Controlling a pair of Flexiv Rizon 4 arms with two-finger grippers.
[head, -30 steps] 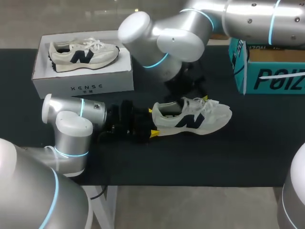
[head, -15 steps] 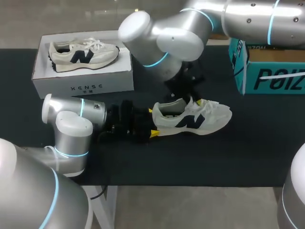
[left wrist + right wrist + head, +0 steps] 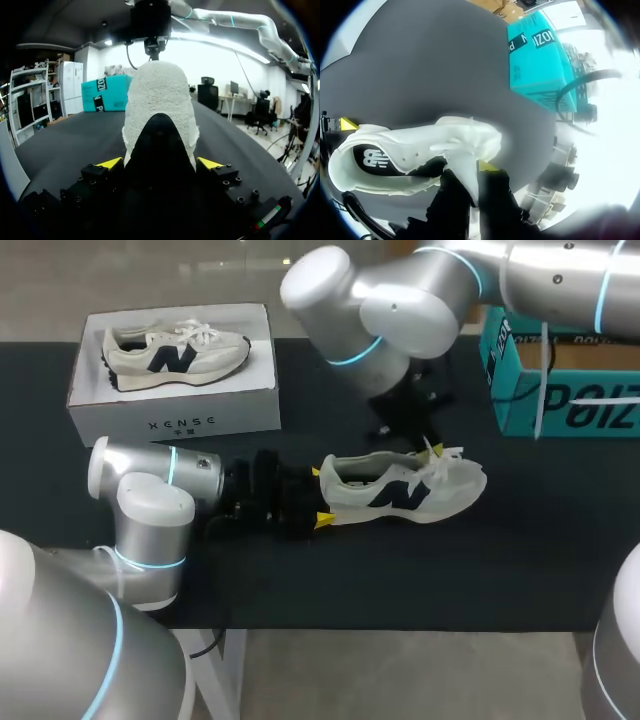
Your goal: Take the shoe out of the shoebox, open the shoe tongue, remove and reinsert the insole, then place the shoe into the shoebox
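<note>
The shoe (image 3: 405,488) lies on its sole on the dark surface (image 3: 500,560), toe to the right, well apart from the white box (image 3: 175,410) at the back left. The left jaws are clamped on its heel (image 3: 159,147), one yellow tip on each side. The right jaws, above the laces, pinch the raised tongue (image 3: 465,172) between them. A teal box (image 3: 560,400) stands at the back right.

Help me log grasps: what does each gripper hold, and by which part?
The left gripper clamps the shoe by its heel; the right gripper pinches the same shoe's tongue.
</note>
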